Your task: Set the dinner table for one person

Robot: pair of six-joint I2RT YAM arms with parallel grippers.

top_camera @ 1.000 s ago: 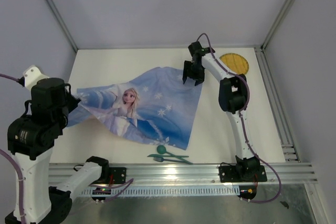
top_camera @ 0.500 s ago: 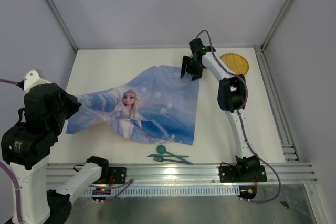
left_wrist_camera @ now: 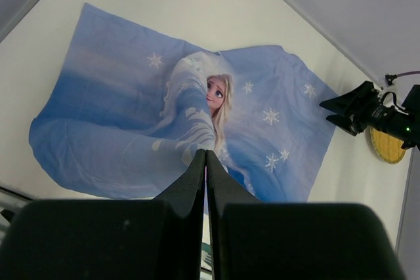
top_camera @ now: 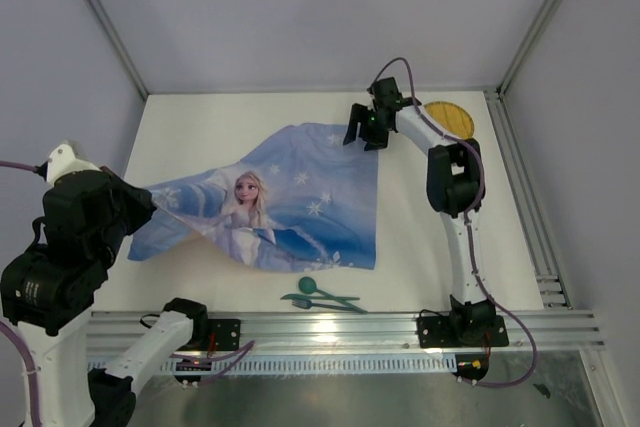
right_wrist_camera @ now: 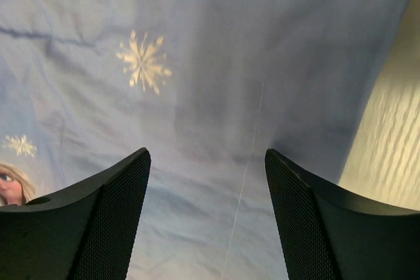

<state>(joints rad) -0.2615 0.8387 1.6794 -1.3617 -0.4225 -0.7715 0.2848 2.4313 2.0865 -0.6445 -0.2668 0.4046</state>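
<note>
On the dinner table (top_camera: pixel 250 112) a blue printed cloth (top_camera: pixel 300 197) is spread out. My left gripper (top_camera: pixel 150 202) is shut on the cloth's left edge and holds it off the table, so a fold of cloth (left_wrist_camera: pixel 131 96) rises to the closed jaws (left_wrist_camera: pixel 205 155). My right gripper (top_camera: pixel 362 142) hangs open over the cloth's far right corner. In the right wrist view its gripper (right_wrist_camera: pixel 207 155) has only flat cloth (right_wrist_camera: pixel 197 63) beneath the spread jaws, and nothing is held.
A round yellow plate (top_camera: pixel 447 119) lies at the far right, just behind the right arm. A green spoon and fork (top_camera: pixel 320 295) lie near the front edge below the cloth. Silver rails (top_camera: pixel 530 207) frame the table.
The left arm has drawn the cloth's held edge slightly nearer. The cloth's right side now lies flatter and squarer. The right gripper's jaws have widened and shifted slightly toward the far side.
</note>
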